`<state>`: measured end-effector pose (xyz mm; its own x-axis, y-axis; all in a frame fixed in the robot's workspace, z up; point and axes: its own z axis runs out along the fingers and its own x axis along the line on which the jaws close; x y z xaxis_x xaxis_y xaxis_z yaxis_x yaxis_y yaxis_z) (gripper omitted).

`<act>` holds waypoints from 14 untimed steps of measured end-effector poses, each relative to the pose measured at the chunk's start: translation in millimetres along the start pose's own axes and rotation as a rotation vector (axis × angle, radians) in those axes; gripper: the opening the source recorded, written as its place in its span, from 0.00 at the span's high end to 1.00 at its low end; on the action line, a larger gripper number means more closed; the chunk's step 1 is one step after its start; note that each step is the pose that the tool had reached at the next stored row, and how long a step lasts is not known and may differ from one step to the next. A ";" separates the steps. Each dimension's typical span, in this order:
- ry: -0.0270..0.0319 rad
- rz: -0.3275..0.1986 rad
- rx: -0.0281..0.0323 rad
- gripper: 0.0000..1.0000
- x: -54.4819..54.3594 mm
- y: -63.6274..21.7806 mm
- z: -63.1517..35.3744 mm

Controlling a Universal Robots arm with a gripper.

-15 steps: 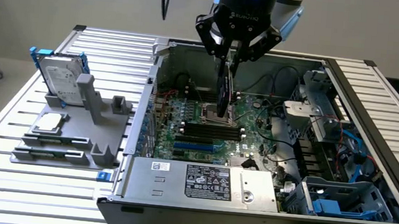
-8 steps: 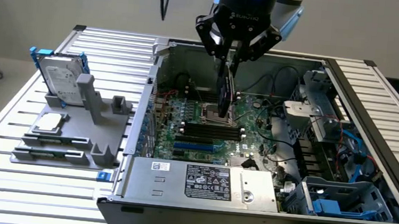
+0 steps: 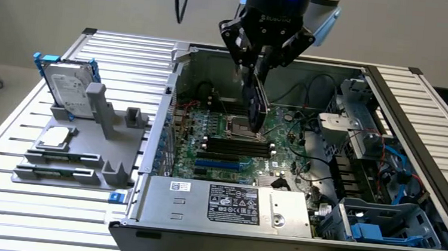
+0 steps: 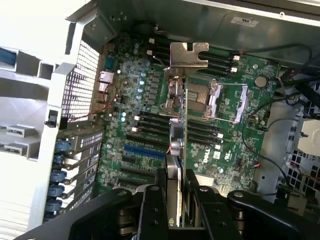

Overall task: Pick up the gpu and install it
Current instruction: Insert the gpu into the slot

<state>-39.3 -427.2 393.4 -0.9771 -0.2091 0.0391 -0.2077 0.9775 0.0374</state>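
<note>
My gripper (image 3: 259, 68) is shut on the gpu (image 3: 255, 104), a thin black card held on edge and hanging above the green motherboard (image 3: 207, 130) inside the open computer case (image 3: 170, 97). In the wrist view the gpu (image 4: 178, 145) runs away from my fingers (image 4: 155, 200), its silver end bracket (image 4: 189, 55) at the far end. The card hovers over the board near the processor socket (image 4: 227, 102), clear of the blue expansion slots (image 4: 145, 151) and the row of slot covers (image 4: 80, 150) at the case wall.
A grey holder (image 3: 86, 144) on the slatted table at the exterior view's left carries the silver hard drive with blue frame (image 3: 68, 86) and a small square silver chip (image 3: 53, 137). The power supply (image 3: 226, 205), cables (image 3: 317, 163) and drive cages (image 3: 384, 228) crowd the case.
</note>
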 end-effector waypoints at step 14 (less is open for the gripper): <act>0.0046 -0.253 0.0079 0.74 0.0 0.0 0.0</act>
<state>-39.3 -427.2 393.4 -0.8940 -0.4468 0.0341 -0.4456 0.8944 0.0387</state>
